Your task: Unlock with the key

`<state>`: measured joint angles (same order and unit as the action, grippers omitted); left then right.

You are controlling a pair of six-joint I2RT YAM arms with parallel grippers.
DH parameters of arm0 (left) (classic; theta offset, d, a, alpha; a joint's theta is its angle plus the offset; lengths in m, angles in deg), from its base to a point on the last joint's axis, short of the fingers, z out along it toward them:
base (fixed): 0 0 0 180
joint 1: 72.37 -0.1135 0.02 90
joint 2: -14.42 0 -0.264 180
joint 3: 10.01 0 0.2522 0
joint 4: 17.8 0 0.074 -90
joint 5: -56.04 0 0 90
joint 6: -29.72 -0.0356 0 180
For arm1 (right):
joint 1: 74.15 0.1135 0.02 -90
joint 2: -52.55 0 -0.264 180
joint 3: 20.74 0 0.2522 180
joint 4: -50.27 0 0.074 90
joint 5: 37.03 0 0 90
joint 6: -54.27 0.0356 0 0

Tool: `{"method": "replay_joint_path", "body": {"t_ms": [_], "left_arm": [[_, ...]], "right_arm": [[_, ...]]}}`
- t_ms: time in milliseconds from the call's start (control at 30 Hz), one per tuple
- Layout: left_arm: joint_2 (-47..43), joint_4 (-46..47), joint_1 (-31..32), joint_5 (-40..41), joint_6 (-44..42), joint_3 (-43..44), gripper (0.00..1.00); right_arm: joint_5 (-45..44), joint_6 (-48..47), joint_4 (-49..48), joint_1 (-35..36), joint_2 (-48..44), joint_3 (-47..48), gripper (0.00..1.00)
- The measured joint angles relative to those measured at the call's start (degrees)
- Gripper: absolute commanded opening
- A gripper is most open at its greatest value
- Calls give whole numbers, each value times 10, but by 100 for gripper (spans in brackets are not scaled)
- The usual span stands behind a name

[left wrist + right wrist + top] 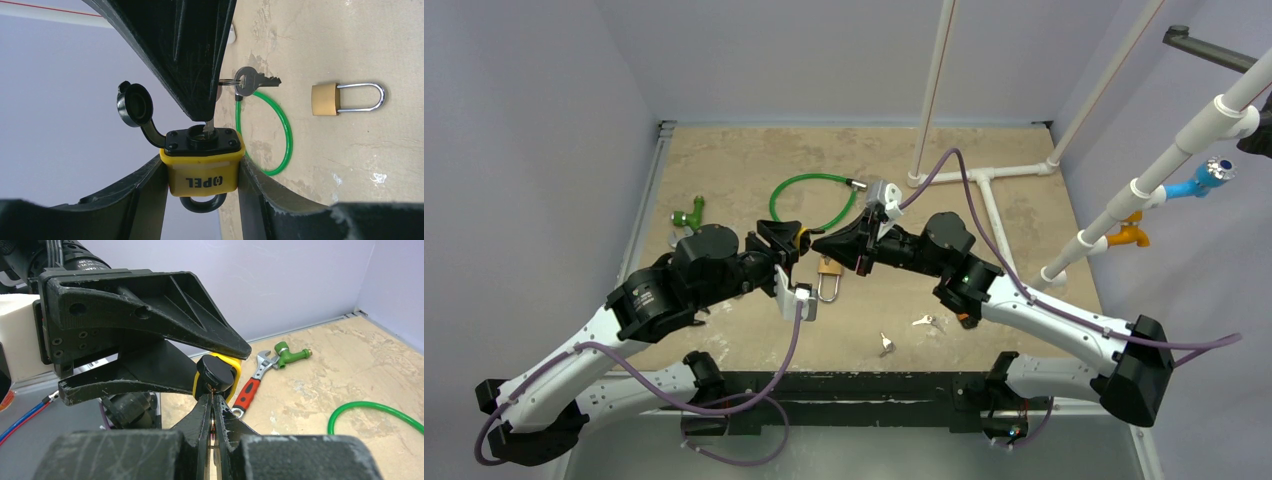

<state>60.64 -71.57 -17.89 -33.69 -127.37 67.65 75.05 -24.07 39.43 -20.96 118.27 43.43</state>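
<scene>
So, the left tool [798,240] is clamped on a chunky yellow plastic-cased padlock [202,172]. One scuffed black finger [145,200] presses on each side, and the dark shackle points back toward the wrist. Meanwhile the right tool [212,401] is squeezed nearly shut on a small silver metal key [208,126], whose blade tip sits in the keyhole on the lock's black end face. A round black rubber dust cap [134,104] is flipped open to one side, and a second silver key [252,82] hangs off the ring. Both arms reach in high over the mottled tan table [350,180], elbows out, tools meeting tip to tip mid-table. A brass padlock with a steel shackle [345,98] and a glossy green cable loop [282,135] lie on the table beyond.
</scene>
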Motion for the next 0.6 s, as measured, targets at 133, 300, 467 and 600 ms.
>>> {"method": "replay_joint_path", "body": {"t_ms": [133, 300, 467, 600], "left_arm": [[0, -1, -1, 2, 0, 0, 0], [0, -4, -1, 2, 0, 0, 0], [0, -4, -1, 2, 4, 0, 0], [0, -3, -1, 1, 16, 0, 0]], "right_arm": [[0, 1, -3, 0, 3, 0, 0], [-1, 1, -7, 0, 5, 0, 0], [-1, 4, -12, 0, 7, 0, 0], [-2, 7, -17, 0, 7, 0, 0]]}}
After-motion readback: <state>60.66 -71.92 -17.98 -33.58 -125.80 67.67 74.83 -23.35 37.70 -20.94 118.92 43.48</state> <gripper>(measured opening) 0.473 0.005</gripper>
